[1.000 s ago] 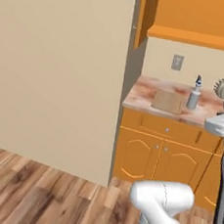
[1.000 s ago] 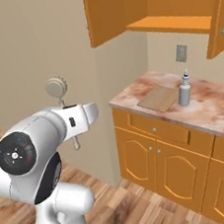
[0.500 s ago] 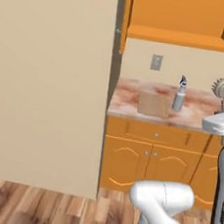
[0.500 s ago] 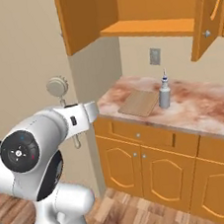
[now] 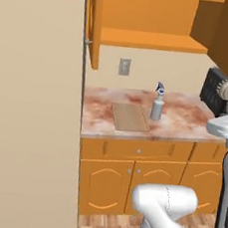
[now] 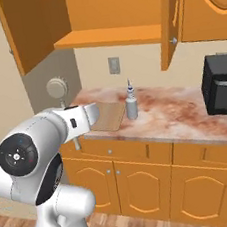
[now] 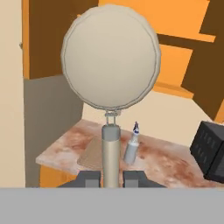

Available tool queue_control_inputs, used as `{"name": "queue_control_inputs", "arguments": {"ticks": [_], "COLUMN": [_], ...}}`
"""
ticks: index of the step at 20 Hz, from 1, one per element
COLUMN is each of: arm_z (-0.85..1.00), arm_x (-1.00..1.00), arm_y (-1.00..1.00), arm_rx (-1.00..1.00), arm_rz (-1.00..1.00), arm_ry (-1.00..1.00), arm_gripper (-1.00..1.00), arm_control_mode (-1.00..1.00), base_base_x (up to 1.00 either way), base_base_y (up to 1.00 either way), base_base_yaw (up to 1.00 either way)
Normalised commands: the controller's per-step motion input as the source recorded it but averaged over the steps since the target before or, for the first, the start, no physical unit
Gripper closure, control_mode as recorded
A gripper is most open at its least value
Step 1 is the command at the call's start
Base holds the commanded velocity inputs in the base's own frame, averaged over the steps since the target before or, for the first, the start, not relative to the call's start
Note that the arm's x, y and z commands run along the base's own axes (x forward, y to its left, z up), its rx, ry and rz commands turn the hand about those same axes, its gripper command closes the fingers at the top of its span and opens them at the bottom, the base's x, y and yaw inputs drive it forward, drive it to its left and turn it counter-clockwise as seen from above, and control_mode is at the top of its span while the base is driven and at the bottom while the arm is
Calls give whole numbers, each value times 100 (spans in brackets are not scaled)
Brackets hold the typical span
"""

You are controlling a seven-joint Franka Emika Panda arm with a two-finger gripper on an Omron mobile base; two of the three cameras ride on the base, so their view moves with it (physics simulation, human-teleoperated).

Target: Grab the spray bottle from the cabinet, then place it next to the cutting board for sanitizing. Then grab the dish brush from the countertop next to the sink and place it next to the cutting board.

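Cabinet (image 5: 144, 39): you see it on the wall above the worktop, both doors swung open; the left door hangs edge-on over the worktop's left end, and the lower shelf is bare in both base views.

Worktop (image 5: 185, 121): your marbled slab runs from the beige wall on the left to the black appliance (image 6: 222, 84) at its right end.

Board (image 5: 130, 118): lies flat on the left part of the worktop, nearer the front edge than the back wall, long side running front to back.

Bottle (image 5: 157, 104): stands upright just right of the board, beside its back right corner and apart from it; the nozzle is on top. In the hand view you see it (image 7: 131, 146) behind and just right of the brush handle.

Outlet (image 5: 124, 66): on the back wall, above the board.

Brush (image 7: 110, 70): you have it held off the worktop, in the air in front of the cupboards, head up and handle down. The round beige head faces the hand camera. In the left base view it (image 5: 226, 91) shows at the right edge, in front of the appliance.

Gripper (image 7: 110, 178): its two tips are clamped together on the lower brush handle, one on each side, with the handle upright between them.
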Motion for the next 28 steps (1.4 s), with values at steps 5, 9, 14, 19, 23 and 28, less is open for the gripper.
{"name": "queue_control_inputs", "arguments": {"ticks": [5, 9, 14, 19, 23, 28], "arm_z": [0, 0, 0, -19, -54, -74], "arm_x": [0, 0, 0, 41, 51, 29], "arm_y": [0, 0, 0, 0, 14, 59], "arm_rx": [0, 0, 0, 0, 1, 1], "arm_rz": [0, 0, 0, 2, 25, 20], "arm_ry": [0, 0, 0, 9, 39, 46], "arm_gripper": [100, 100, 100, 100, 100, 100], "arm_control_mode": [100, 100, 100, -100, -100, -100], "base_base_x": [100, 100, 100, 37, 0, 0], "base_base_y": [36, 71, 40, 4, 0, 0], "base_base_yaw": [-23, -25, -14, 0, 0, 0]}}
